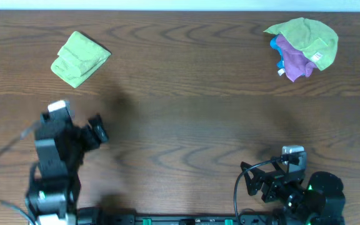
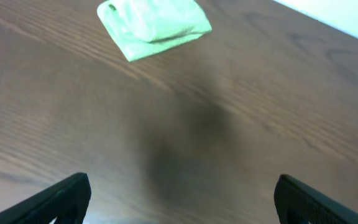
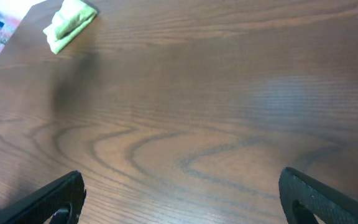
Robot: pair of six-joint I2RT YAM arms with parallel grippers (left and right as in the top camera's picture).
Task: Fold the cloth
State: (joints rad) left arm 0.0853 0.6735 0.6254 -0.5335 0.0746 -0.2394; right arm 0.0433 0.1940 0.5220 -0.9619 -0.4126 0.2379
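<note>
On the dark wood-grain surface [image 1: 186,125], the plain lime-green soft cloth [image 1: 80,59] sits far left, seemingly folded but lumpy, so it might flop open if nudged. Left pincer [image 2: 182,190] and right pincer [image 3: 182,186] both gape wide, empty, near edge.

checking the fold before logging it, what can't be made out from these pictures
- Overhead: the cloth is too small to count its layers; the left wrist view blurs it and the top edge crops it.
- Overhead: a blue item is mostly hidden by the purple cloth and tagged green cloth.
- Wrist views: left gripper and right gripper are cut off by the bottom edge.
</note>
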